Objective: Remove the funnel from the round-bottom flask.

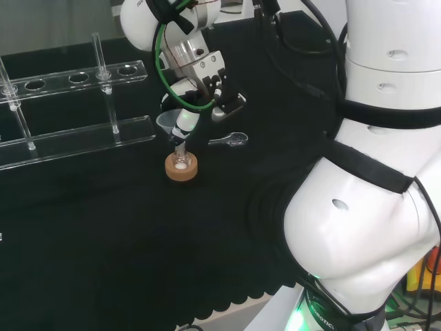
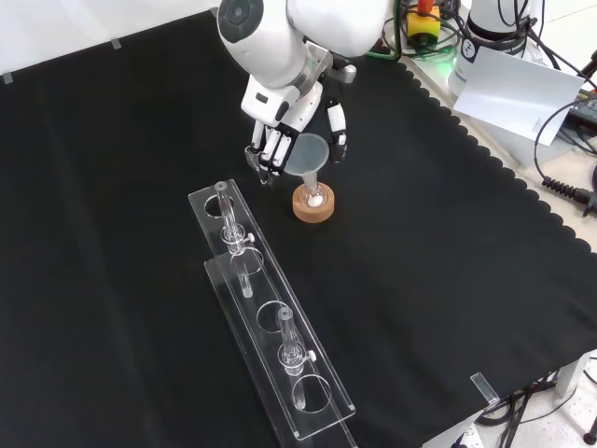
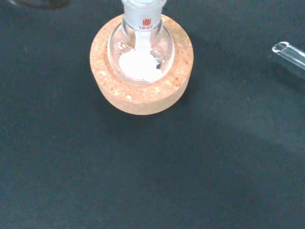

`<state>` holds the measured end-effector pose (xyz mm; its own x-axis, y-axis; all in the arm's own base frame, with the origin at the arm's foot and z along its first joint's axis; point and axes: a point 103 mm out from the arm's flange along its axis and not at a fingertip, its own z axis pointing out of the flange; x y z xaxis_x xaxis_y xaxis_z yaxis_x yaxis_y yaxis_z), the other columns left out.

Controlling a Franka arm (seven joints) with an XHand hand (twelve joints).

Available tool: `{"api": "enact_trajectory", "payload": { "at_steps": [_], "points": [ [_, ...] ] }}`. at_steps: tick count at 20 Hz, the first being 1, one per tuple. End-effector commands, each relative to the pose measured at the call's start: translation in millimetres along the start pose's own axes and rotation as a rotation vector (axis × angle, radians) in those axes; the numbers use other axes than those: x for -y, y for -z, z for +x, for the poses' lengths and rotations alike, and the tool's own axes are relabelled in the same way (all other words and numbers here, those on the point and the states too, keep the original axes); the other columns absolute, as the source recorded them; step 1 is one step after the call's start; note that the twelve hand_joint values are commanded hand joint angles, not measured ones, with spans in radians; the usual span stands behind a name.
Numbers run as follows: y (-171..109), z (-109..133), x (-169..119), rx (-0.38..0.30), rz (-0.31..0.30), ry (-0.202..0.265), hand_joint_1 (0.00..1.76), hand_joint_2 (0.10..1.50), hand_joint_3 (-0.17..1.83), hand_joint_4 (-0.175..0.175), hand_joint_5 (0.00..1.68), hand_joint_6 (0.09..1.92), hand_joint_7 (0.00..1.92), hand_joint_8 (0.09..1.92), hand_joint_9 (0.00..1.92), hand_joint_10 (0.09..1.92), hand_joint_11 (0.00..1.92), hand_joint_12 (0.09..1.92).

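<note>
A small round-bottom flask [image 3: 140,47] with white powder in its bottom sits upright in a cork ring [image 3: 143,95] on the black cloth. In the front view the clear funnel [image 2: 311,154] stands over the flask [image 2: 315,196], its stem reaching down into the neck. The hand [image 2: 294,121] hangs right above, with fingers [image 2: 266,154] curled at the funnel's left and the thumb on its right, pinching the rim. In the head view the hand [image 1: 203,79] is above the cork ring [image 1: 181,167], and one finger lies against the funnel [image 1: 167,123].
A long clear test tube rack [image 2: 266,308] with a few tubes lies close to the left of the flask in the front view. A small clear scoop [image 1: 231,140] rests on the cloth to the right of the flask in the head view.
</note>
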<state>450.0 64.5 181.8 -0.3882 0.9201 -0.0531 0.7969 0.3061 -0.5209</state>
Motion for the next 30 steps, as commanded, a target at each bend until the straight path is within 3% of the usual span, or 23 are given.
{"api": "enact_trajectory", "payload": {
  "at_steps": [1, 8, 15, 30],
  "points": [
    [10, -3, 4, 0.049, -0.019, -0.018, 0.69, 0.74, 0.38, -0.057, 0.4, 0.09, 0.58, 0.7, 1.0, 0.54, 0.57, 1.27],
    [32, -4, 12, 0.078, -0.065, -0.024, 0.71, 0.74, 0.43, -0.056, 0.49, 0.09, 0.66, 0.69, 1.05, 0.52, 0.64, 1.23],
    [49, -3, 18, 0.11, -0.071, -0.026, 0.72, 0.74, 0.44, -0.057, 0.51, 0.09, 0.69, 0.69, 1.06, 0.51, 0.67, 1.21],
    [87, -7, 42, 0.102, -0.146, -0.055, 0.71, 0.73, 0.46, -0.058, 0.51, 0.09, 0.7, 0.69, 1.07, 0.5, 0.68, 1.2]
  ]
}}
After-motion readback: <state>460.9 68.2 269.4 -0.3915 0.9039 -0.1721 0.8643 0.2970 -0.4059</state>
